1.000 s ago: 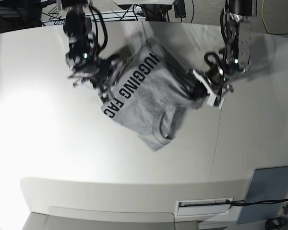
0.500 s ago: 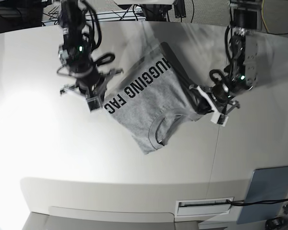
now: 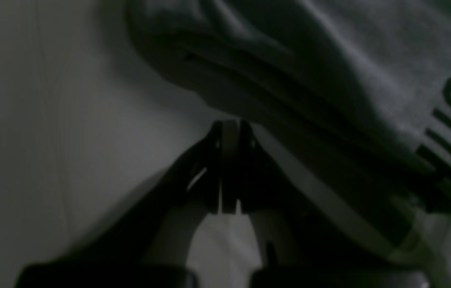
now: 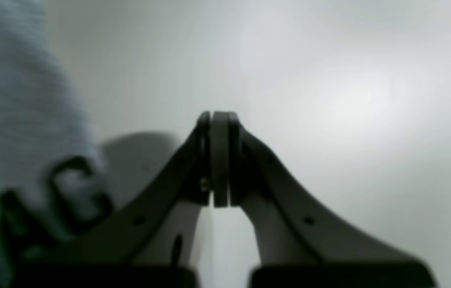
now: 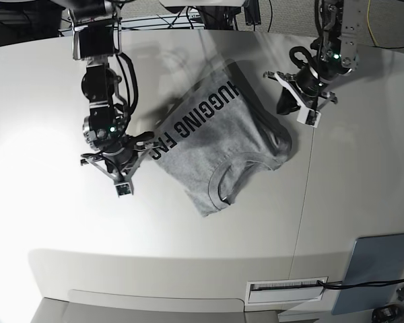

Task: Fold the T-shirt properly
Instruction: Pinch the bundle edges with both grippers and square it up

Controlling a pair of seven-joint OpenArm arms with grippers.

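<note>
A pale, glossy bench (image 5: 47,222) fills the view, cables and stands crowding its far edge, a blue-grey panel (image 5: 376,266) down at the near corner. In the middle lies the T-shirt (image 5: 219,145), folded into a compact slanted packet, collar toward the near side, its stacked layers showing along one edge in the left wrist view. The left pincer (image 5: 303,111) hangs over bare bench off one side of the shirt, jaws pressed together on nothing; the cloth lies just ahead of its tips. The right pincer (image 5: 123,180) sits just off the packet's other side over bare bench, jaws likewise closed and empty. Both standing clear of the cloth suggests the packet is left to rest on its own, perhaps the last fold done, though that's a judgement. Black block capitals run along the top: "HUGGING FA" reads plainly, the remainder cut off at the folded edge. Up close by the right pincer the letters "FAC" come through blurred.
</note>
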